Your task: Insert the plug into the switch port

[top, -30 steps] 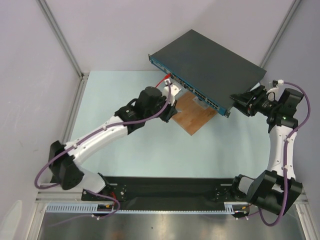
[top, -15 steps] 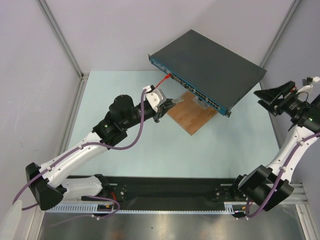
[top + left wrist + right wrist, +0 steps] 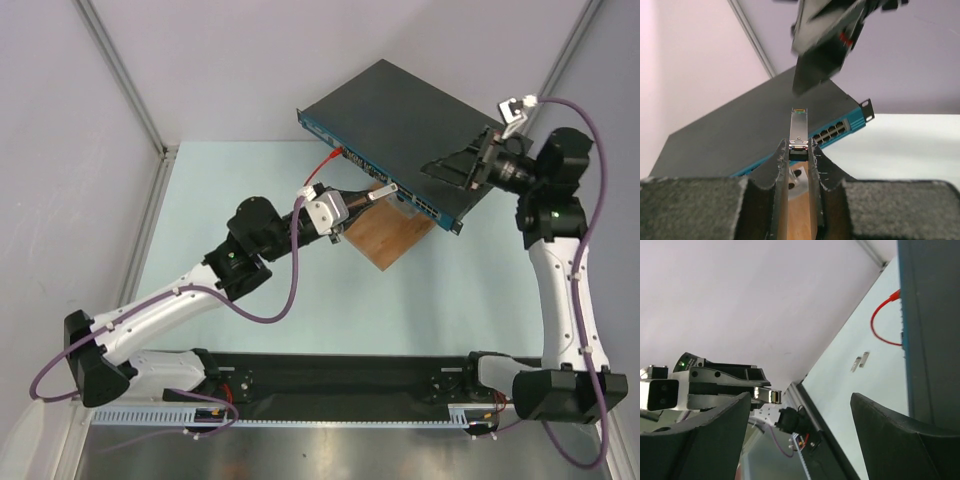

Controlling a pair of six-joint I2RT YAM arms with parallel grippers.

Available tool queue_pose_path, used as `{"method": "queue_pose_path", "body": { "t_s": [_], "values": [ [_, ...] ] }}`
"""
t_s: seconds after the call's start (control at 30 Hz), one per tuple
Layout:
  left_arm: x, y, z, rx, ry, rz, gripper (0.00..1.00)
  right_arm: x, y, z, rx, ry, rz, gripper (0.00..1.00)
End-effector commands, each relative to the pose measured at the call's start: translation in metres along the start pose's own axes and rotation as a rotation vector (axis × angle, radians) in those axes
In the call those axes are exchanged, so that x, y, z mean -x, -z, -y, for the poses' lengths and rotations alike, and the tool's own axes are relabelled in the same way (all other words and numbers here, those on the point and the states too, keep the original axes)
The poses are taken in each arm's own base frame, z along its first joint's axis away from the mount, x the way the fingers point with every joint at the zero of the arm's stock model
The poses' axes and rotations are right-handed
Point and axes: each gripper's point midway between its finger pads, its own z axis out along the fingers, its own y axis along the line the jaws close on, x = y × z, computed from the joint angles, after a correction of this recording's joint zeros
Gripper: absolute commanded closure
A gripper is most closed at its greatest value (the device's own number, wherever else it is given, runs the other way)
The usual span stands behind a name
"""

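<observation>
The switch (image 3: 420, 125) is a dark grey flat box at the back, tilted, with a blue port strip (image 3: 385, 180) on its near side. My left gripper (image 3: 350, 203) is shut on a small silver plug (image 3: 370, 195), held in the air just in front of the strip. In the left wrist view the plug (image 3: 799, 131) sticks out between my fingers (image 3: 780, 165) and points at the switch (image 3: 740, 140) near a block of ports (image 3: 832, 132). My right gripper (image 3: 447, 167) is open and empty above the switch's right end (image 3: 932, 315). It sees the plug (image 3: 769, 396) from afar.
A brown wooden board (image 3: 390, 235) lies under the switch's front edge. A red cable (image 3: 322, 165) loops from the strip's left part and also shows in the right wrist view (image 3: 882, 325). Two small metal pieces (image 3: 860, 361) lie on the table. Frame posts stand at both back corners.
My left gripper has carried the plug to the right, closer to the port strip. My right arm has swung from beside the switch to above its right end.
</observation>
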Motion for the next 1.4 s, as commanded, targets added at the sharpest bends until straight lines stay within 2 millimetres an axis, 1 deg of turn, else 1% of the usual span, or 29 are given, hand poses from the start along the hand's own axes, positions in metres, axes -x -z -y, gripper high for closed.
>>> {"method": "queue_pose_path", "body": {
  "t_s": [0.0, 0.03, 0.07, 0.13, 0.17, 0.23, 0.37, 0.4, 0.47, 0.5, 0.57, 0.6, 0.67, 0.7, 0.73, 0.77, 0.8, 0.83, 0.9, 0.93, 0.97, 1.03, 1.1, 1.13, 1.27, 1.37],
  "values": [
    [0.048, -0.005, -0.017, 0.057, -0.067, 0.142, 1.0, 0.007, -0.023, -0.009, 0.033, 0.008, 0.01, 0.14],
    [0.047, -0.006, -0.016, 0.056, -0.068, 0.139, 0.99, 0.0, -0.031, -0.017, 0.07, 0.01, -0.018, 0.16],
    [0.047, -0.007, -0.017, 0.06, -0.07, 0.141, 1.0, -0.003, -0.036, -0.018, 0.082, 0.002, -0.033, 0.17],
    [0.045, -0.008, -0.016, 0.059, -0.072, 0.138, 1.0, -0.005, -0.041, -0.024, 0.11, 0.006, -0.046, 0.21],
    [0.044, -0.009, -0.015, 0.058, -0.07, 0.137, 1.0, -0.01, -0.044, -0.029, 0.129, 0.006, -0.062, 0.24],
    [0.041, -0.011, -0.015, 0.06, -0.068, 0.132, 1.0, -0.014, -0.048, -0.033, 0.148, 0.004, -0.078, 0.29],
    [0.036, -0.014, -0.015, 0.062, -0.062, 0.118, 1.0, -0.023, -0.052, -0.041, 0.186, -0.016, -0.113, 0.33],
    [0.034, -0.015, -0.015, 0.061, -0.058, 0.114, 1.0, -0.023, -0.053, -0.046, 0.206, 0.005, -0.11, 0.35],
    [0.032, -0.017, -0.016, 0.065, -0.053, 0.106, 1.0, -0.027, -0.056, -0.048, 0.219, 0.0, -0.124, 0.42],
    [0.033, -0.018, -0.016, 0.065, -0.051, 0.106, 1.0, -0.029, -0.056, -0.05, 0.222, 0.0, -0.129, 0.51],
    [0.029, -0.019, -0.016, 0.065, -0.052, 0.095, 1.0, -0.031, -0.056, -0.05, 0.228, -0.006, -0.136, 0.61],
    [0.029, -0.02, -0.017, 0.068, -0.05, 0.092, 1.0, -0.033, -0.057, -0.051, 0.235, -0.006, -0.144, 0.74],
    [0.023, -0.022, -0.017, 0.067, -0.047, 0.064, 1.0, -0.033, -0.057, -0.051, 0.235, 0.005, -0.144, 0.88],
    [0.025, -0.023, -0.02, 0.077, -0.053, 0.058, 0.99, -0.034, -0.057, -0.051, 0.23, 0.001, -0.147, 1.0],
    [0.017, -0.024, -0.02, 0.078, -0.049, 0.023, 0.92, -0.033, -0.057, -0.051, 0.226, 0.006, -0.146, 1.0],
    [0.014, -0.025, -0.021, 0.078, -0.047, 0.003, 0.85, -0.034, -0.057, -0.049, 0.213, -0.001, -0.149, 1.0],
    [0.015, -0.027, -0.023, 0.08, -0.05, -0.009, 0.78, -0.035, -0.056, -0.045, 0.2, 0.004, -0.152, 1.0],
    [0.008, -0.026, -0.021, 0.072, -0.052, -0.042, 0.7, -0.035, -0.056, -0.045, 0.195, 0.006, -0.15, 1.0],
    [0.004, -0.025, -0.023, 0.078, -0.056, -0.061, 0.65, -0.035, -0.057, -0.042, 0.182, 0.006, -0.149, 1.0],
    [0.002, -0.025, -0.022, 0.078, -0.06, -0.073, 0.6, -0.035, -0.057, -0.041, 0.179, 0.006, -0.15, 1.0],
    [0.0, -0.024, -0.022, 0.077, -0.062, -0.079, 0.57, -0.035, -0.057, -0.04, 0.173, 0.004, -0.149, 1.0],
    [-0.003, -0.025, -0.022, 0.075, -0.067, -0.098, 0.54, -0.035, -0.058, -0.038, 0.166, 0.002, -0.149, 1.0],
    [-0.004, -0.025, -0.024, 0.077, -0.071, -0.107, 0.54, -0.034, -0.058, -0.038, 0.163, 0.0, -0.15, 1.0],
    [-0.008, -0.025, -0.023, 0.076, -0.067, -0.126, 0.53, -0.034, -0.059, -0.038, 0.163, -0.001, -0.15, 1.0],
    [-0.016, -0.025, -0.024, 0.077, -0.068, -0.165, 0.52, -0.032, -0.059, -0.036, 0.157, -0.001, -0.145, 1.0],
    [-0.021, -0.025, -0.022, 0.071, -0.071, -0.184, 0.52, -0.032, -0.06, -0.035, 0.154, -0.004, -0.143, 1.0]
  ]
}}
